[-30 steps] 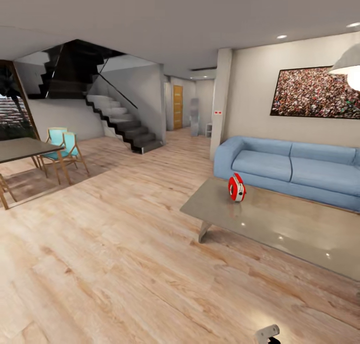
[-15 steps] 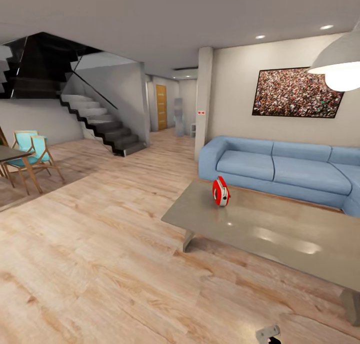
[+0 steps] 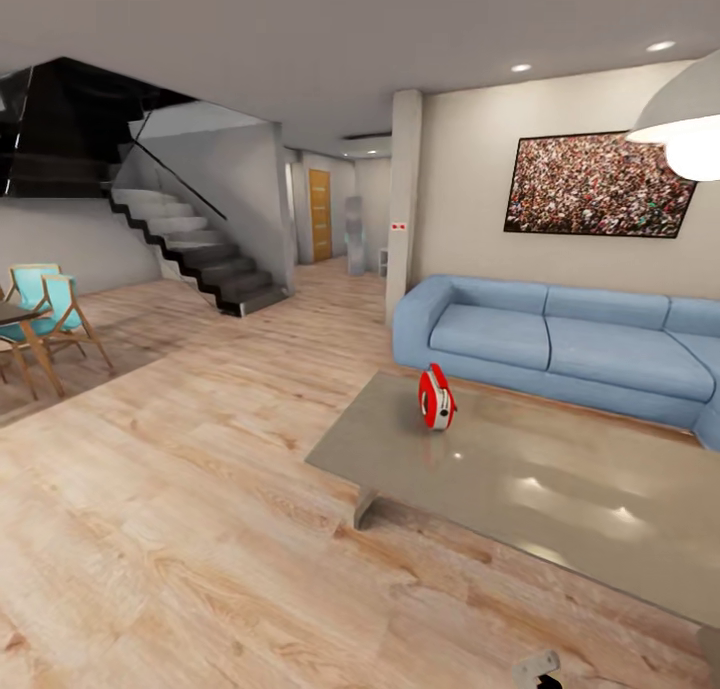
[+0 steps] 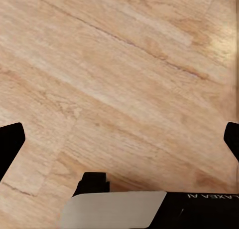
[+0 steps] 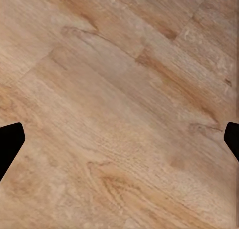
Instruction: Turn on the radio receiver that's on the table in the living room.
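Radio (image 3: 436, 397) is standing upright on the counter (image 3: 560, 499), near its far-left corner, red face angling left, handle up. Sofa (image 3: 560, 339) is running just behind the counter; open wood floor (image 3: 180, 529) is lying left and in front. Left jaws (image 4: 119, 139) and right jaws (image 5: 119, 139) are hanging spread wide over floor, grasping nothing.

The head view looks forward and slightly down across the living room from standing height, taking in the wooden floor (image 3: 200, 529), the grey table (image 3: 560, 499) close ahead on the right and the blue sofa (image 3: 560, 339) behind it. Both wrist views face straight down, close over the wooden floor, the surface all three views share.
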### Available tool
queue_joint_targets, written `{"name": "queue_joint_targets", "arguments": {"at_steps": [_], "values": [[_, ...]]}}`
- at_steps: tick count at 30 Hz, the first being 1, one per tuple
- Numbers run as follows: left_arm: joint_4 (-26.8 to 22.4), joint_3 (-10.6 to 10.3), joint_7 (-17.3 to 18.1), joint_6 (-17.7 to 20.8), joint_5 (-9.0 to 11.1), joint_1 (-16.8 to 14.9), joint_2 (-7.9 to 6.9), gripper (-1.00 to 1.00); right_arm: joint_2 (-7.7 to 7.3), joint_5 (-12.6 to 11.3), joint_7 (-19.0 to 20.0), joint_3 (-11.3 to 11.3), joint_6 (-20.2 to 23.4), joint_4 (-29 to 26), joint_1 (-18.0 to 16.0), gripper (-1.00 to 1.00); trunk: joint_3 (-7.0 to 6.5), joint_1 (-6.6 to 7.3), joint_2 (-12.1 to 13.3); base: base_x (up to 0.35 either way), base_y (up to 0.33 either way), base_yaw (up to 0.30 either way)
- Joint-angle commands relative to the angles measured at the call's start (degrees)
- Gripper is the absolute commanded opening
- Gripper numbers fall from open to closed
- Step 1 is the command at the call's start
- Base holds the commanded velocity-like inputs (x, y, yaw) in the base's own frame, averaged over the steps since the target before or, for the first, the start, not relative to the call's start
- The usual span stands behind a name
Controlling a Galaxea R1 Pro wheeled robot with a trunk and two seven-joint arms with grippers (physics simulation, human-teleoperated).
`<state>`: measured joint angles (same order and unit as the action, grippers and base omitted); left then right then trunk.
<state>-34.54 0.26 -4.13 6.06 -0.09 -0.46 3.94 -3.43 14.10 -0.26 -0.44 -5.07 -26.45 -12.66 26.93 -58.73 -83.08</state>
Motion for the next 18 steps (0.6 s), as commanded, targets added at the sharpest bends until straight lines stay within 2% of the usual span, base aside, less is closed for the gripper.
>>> {"name": "queue_joint_targets", "arguments": {"at_steps": [1, 13, 18], "values": [[0.0, 0.0, 0.0, 0.0, 0.0, 0.0, 0.01, 1.0, 0.0, 0.0, 0.0, 0.0, 0.0, 0.0, 0.0, 1.0, 0.0, 0.0, 0.0, 0.328, -0.151, 0.0], [0.0, 0.0, 0.0, 0.0, 0.0, 0.0, -0.07, 1.0, 0.68, 0.4, 0.0, 0.3, 0.2, -1.6, -0.3, 1.0, 0.0, 0.0, 0.0, 0.328, -0.127, 0.0], [0.0, 0.0, 0.0, 0.0, 0.0, -0.1, -0.07, 1.0, 0.7, 0.4, 0.2, 0.4, 0.7, -5.4, -0.6, 1.0, 0.0, 0.0, 0.0, 0.328, -0.076, 0.0]]}}
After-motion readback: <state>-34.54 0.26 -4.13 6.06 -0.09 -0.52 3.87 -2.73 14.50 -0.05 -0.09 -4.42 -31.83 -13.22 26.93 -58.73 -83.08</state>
